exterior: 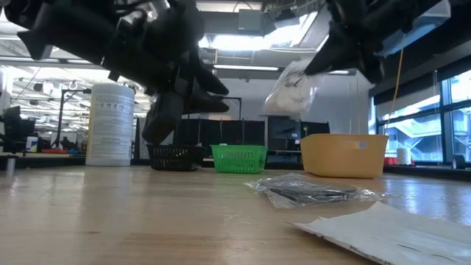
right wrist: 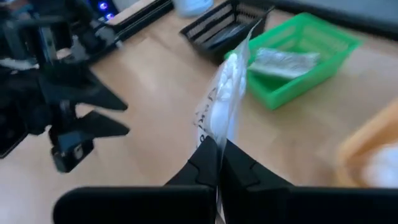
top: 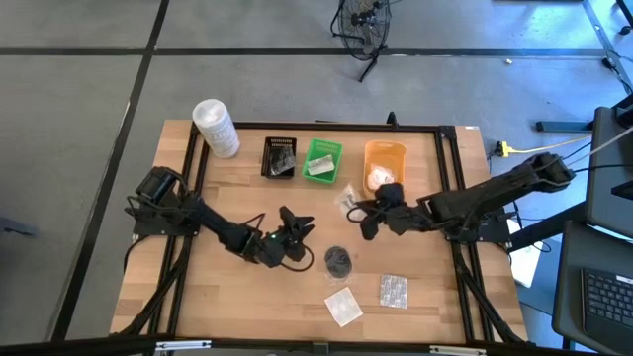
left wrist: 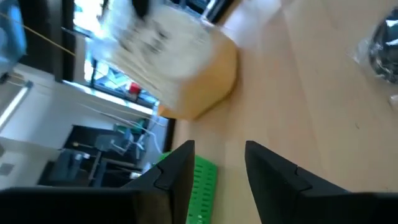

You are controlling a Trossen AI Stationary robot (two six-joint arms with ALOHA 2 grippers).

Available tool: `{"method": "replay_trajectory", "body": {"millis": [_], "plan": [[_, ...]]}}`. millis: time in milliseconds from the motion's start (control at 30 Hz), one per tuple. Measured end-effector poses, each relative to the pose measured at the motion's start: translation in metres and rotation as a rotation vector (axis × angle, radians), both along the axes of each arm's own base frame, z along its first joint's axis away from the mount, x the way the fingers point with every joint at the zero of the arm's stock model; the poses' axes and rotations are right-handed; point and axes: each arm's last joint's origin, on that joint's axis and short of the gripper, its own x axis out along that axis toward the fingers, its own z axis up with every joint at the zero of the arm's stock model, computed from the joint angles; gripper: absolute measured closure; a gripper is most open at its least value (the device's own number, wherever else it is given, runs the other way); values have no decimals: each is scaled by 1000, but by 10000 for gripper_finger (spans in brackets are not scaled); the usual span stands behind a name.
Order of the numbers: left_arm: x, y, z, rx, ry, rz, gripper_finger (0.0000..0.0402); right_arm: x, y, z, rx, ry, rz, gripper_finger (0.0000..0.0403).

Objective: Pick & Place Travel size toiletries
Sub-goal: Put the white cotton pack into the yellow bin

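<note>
Aloft, right claw point(right wrist: 219, 163) clamped on clear-wrapped bundle point(right wrist: 225, 102), apparently cotton; left claw point(left wrist: 219, 168) apart, empty.

bare wood point(top: 237, 193) between arms & tray row, trays point(top: 324, 161) + white tub point(top: 215, 128) block far edge, pad & sachets point(top: 366, 287) clutter near-right

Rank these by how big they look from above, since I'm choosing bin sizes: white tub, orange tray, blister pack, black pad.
1. White tub and orange tray: look much alike, so I won't rank them.
2. Blister pack
3. Black pad: close to the blister pack, slightly smaller.
</note>
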Motion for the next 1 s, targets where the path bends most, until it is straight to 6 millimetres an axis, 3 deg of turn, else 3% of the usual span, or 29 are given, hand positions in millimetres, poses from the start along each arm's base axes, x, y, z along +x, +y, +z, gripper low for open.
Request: {"method": "replay_trajectory", "body": {"millis": [200,567,1000], "plan": [[2,13,-2,-136,30,-40,286,-22,-12,16,-85,3,-93,401],[-4,30,29,-471,50,-252,315,-45,-49,18,-157,136,-286,401],[-11,30,33,-531,121,-321,322,-46,-97,13,55,177,-428,401]]}}
